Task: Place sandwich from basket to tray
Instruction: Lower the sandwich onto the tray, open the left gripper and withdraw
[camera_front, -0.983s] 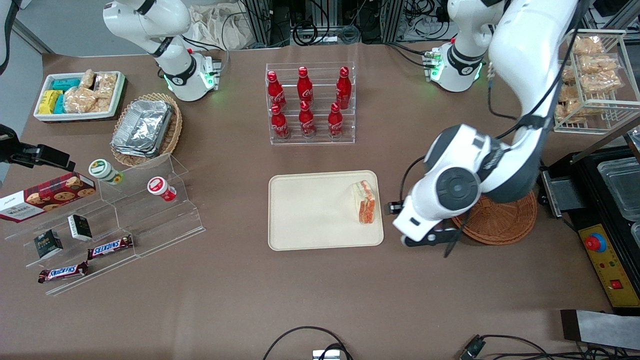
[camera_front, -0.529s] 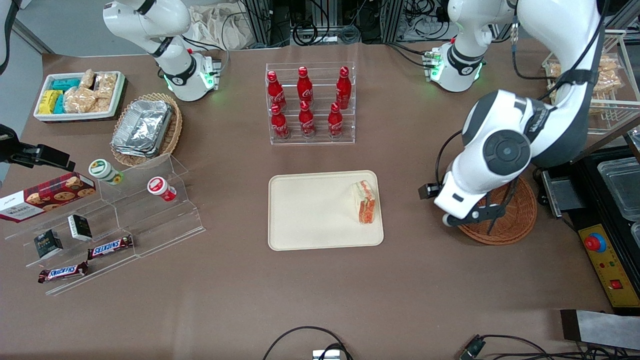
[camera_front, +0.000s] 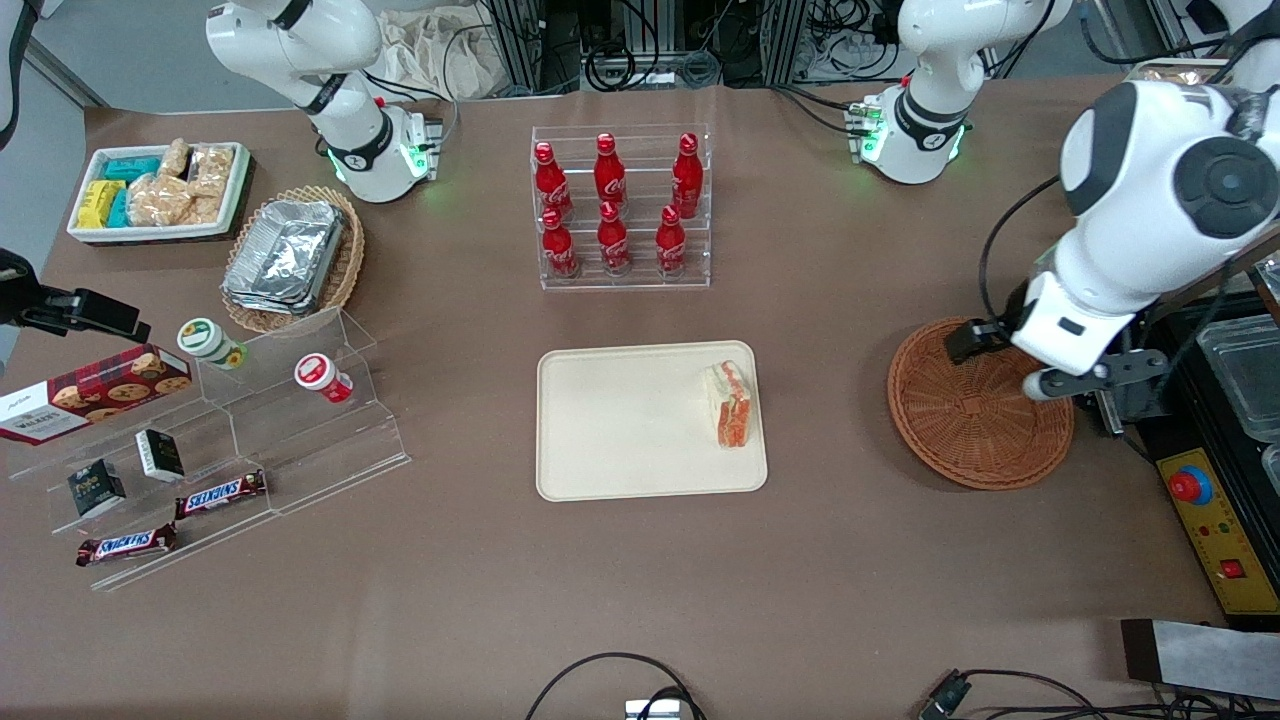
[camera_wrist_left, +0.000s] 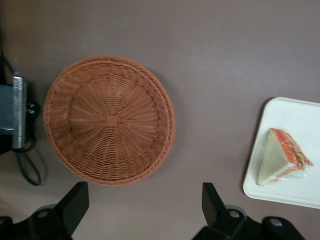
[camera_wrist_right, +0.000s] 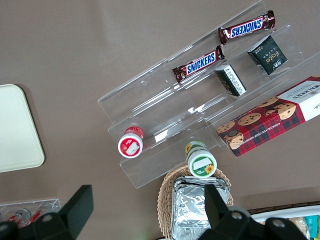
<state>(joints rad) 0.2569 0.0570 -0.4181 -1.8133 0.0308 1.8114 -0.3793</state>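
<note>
tray (camera_front: 640, 425) mid-table, sandwich (camera_front: 730, 404) lying flat on it at the edge nearest the basket (camera_front: 975, 420); basket bare inside, sits on the table toward working arm's end; gripper (camera_front: 1085, 378) up above the basket's rim, jaws spread wide, holding nothing, wrist view shows both fingers (camera_wrist_left: 75, 202) well apart

The pincer (camera_front: 1085, 380) hangs open and unloaded above the basket's (camera_front: 975, 420) rim at the working arm's end of the bench (camera_front: 640, 580). The basket interior is unobstructed. Bare bench separates the basket from the tray (camera_front: 620, 430). On the tray, the sandwich (camera_front: 730, 403) occupies the edge nearest the basket; the remaining tray surface is free. The bottle rack (camera_front: 622, 208) stands farther from the front camera, well apart.
</note>
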